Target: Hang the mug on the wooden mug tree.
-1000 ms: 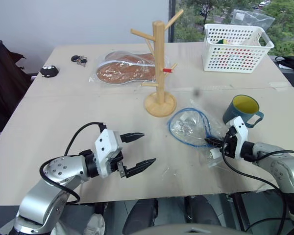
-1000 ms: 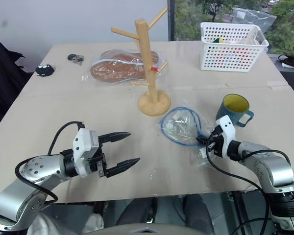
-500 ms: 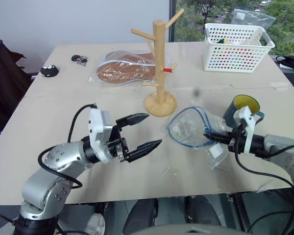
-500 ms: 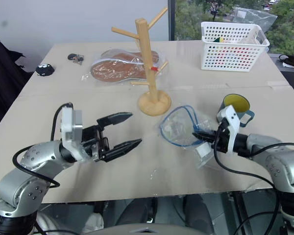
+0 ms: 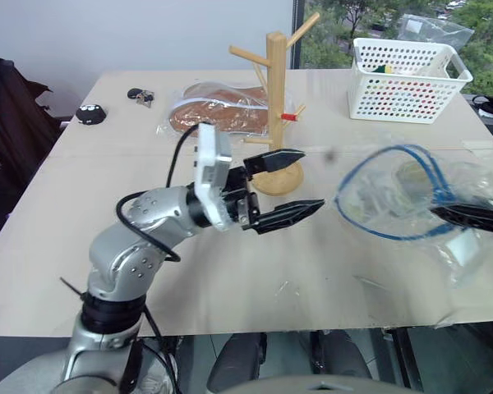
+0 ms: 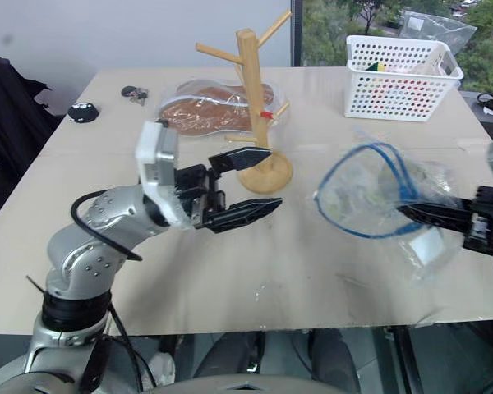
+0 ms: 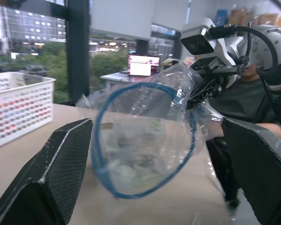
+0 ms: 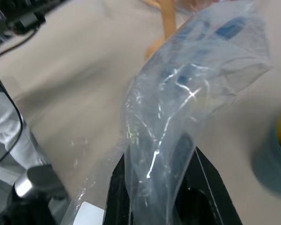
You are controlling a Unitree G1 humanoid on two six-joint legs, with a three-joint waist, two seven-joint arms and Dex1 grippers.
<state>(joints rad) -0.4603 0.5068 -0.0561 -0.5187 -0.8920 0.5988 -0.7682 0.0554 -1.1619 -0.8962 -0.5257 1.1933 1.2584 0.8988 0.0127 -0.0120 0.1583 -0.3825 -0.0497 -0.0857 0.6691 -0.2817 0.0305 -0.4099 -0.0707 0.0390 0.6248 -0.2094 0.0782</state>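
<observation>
We see the right end effector (image 6: 411,212) has lifted the plastic bag (image 6: 374,193) off the tabletop (image 6: 312,271) – pinched shut – while the left end effector (image 6: 259,179), wide open and empty, rose toward it – mug (image 8: 276,154) now behind the bag.

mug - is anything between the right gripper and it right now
Yes. The right gripper is shut on a clear plastic bag with a blue loop, lifted off the table. The mug shows past that bag in the right wrist view.

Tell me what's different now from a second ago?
The right end effector, shut on the clear plastic bag, lifted it off the table. The left end effector, open, rose and swung toward the bag. The wooden mug tree, white basket and bagged brown item stayed put.
</observation>
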